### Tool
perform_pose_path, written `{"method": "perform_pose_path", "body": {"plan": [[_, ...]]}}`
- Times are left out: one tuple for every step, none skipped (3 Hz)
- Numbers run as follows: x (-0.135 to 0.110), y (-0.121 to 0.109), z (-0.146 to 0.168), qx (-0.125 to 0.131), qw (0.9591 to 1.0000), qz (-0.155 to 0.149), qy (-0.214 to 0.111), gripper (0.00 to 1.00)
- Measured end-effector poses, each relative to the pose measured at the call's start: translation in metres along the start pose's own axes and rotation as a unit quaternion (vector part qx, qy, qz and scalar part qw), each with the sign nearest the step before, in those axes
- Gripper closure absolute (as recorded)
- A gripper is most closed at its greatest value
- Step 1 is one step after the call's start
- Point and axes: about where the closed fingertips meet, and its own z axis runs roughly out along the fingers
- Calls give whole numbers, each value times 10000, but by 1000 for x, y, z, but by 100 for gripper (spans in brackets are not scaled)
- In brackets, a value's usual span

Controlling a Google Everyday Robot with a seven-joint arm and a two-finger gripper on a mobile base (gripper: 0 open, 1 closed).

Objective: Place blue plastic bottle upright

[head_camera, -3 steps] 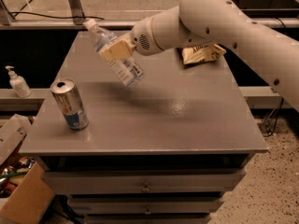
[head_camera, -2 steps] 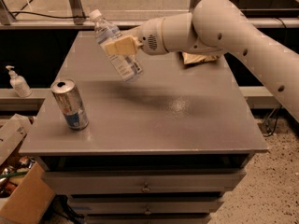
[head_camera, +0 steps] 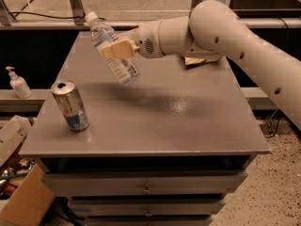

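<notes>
**Bottle held in air, tilt slightly reduced, not yet set down**

The blue plastic bottle (head_camera: 123, 69) is held clear of the worktop (head_camera: 188, 121), above and behind the drink can (head_camera: 70, 105) and a little to its right. It is carried by the gripper (head_camera: 116, 49), which is found at the same spot, up and right of the can. The fingers (head_camera: 121, 47) are pinched on the bottle's middle, across the label.

Compared with a second ago, the white cap (head_camera: 92, 17) is seen a touch higher and the bottle's axis is a little steeper. The cap end is tipped toward the can's side and the back, and the base is pointed down and right of the can. The arm (head_camera: 225, 36) is also drawn in somewhat lower over the worktop. The can is not moved.

For the task this is judged as mid-carry. The bottle is being brought toward vertical, but a clear lean is left and nothing is touching the worktop. More rotation and a descent are judged to be needed before release, and the bare area right of the can is judged a likely landing place.

Writing: none can be read. The bottle's label is seen only as white and pale blue. The can is marked in silver and blue, brand not legible. A pump dispenser (head_camera: 17, 82) is noted well left of the can, off the worktop, with no readable label.
</notes>
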Motion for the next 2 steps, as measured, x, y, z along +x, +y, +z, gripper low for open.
{"method": "perform_pose_path", "body": {"plan": [[4, -4, -1, 91, 9996, 62, -276, 100], [9, -15, -6, 286, 9965, 151, -772, 100]]}}
